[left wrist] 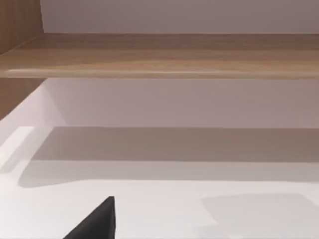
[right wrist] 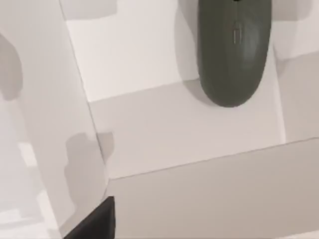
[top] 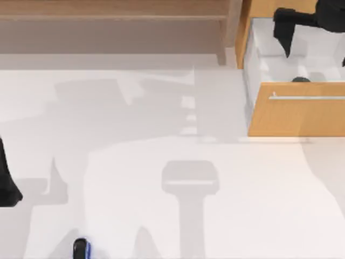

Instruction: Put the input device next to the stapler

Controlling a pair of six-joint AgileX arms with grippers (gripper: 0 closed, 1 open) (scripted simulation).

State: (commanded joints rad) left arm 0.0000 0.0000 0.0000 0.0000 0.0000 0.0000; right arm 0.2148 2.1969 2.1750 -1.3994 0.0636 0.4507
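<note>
The input device, a dark grey oval mouse (right wrist: 234, 50), lies inside the open white drawer (top: 259, 65) at the table's back right; from above only its edge (top: 301, 80) shows behind the drawer front. My right gripper (top: 286, 40) hangs open over the drawer, a little behind and left of the mouse, holding nothing; one black fingertip (right wrist: 94, 221) shows. The stapler (top: 81, 249), black with a blue stripe, sits at the table's front left edge. My left gripper (top: 9, 191) is parked at the far left, open and empty.
The wooden drawer front (top: 302, 110) with a metal handle (top: 307, 97) juts out over the table's right side. A wooden shelf (top: 113, 21) runs along the back. White tabletop (top: 178, 205) stretches between the drawer and the stapler.
</note>
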